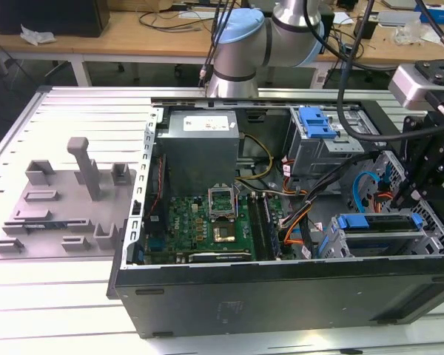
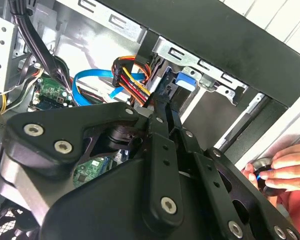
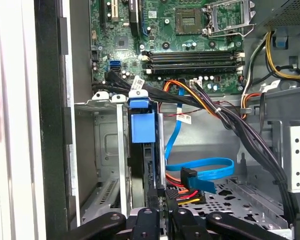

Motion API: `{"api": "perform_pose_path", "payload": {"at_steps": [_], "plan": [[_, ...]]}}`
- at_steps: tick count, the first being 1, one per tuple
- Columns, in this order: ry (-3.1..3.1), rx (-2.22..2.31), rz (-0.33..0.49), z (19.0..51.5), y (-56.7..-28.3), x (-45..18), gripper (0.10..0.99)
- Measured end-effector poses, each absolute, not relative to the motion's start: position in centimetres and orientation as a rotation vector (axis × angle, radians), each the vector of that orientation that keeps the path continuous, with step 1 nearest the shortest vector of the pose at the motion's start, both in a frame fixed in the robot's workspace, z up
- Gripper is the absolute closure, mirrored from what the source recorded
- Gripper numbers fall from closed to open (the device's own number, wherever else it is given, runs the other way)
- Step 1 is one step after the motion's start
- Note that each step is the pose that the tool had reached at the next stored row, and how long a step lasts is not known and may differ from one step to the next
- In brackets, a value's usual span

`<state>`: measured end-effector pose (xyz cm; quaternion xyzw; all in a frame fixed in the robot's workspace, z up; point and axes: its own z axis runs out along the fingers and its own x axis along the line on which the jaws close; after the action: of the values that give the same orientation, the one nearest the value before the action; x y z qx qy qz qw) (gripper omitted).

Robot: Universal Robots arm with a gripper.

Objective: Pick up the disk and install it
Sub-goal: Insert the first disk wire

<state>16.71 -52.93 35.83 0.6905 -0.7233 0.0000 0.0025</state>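
- A slatted white metal table (image 1: pixel 66 103) is carrying the whole job, with cable-strewn wooden workbenches (image 1: pixel 133 33) running across the room behind it.
- An open computer case (image 1: pixel 281 296) is lying on its side on the table, baring its green motherboard (image 1: pixel 207 222), a grey power supply (image 1: pixel 200 144) and bundles of wiring.
- The robot arm (image 1: pixel 240 37) is rising at the table's far edge, and the picture's top edge is cutting off its upper part.
- A grey fixture tray (image 1: pixel 59 214) with an upright post is sitting at the exterior view's left, just beside the case.
- A metal drive cage (image 1: pixel 429 240) is filling the case's near corner at the exterior view's right.
- The disk (image 3: pixel 141 125) is standing on edge in a slot of that cage, with the handle of its blue carrier frame at the end nearer the motherboard.
- The gripper (image 3: pixel 162 205) is hanging over the cage with its fingers drawn narrow at the disk's other end. Its own black linkage is blocking the contact, so whether the tips are pinching the disk or only touching it cannot be told.
- A blue data cable (image 3: pixel 200 170) is looping just beside the disk.
- A person's hand (image 2: pixel 285 170) is pinching a small dark round object outside the case in the second wrist view. The object is hard to make out, and the picture's edge is cutting off the sleeve.
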Motion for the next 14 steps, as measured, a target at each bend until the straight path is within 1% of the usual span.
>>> {"api": "perform_pose_path", "payload": {"at_steps": [6, 14], "plan": [[-2.269, 2.166, 0.0, 35.79, -53.57, 16.59, 0.918], [-2.268, 2.166, 0.0, 35.67, -53.59, 16.59, 0.918]]}}
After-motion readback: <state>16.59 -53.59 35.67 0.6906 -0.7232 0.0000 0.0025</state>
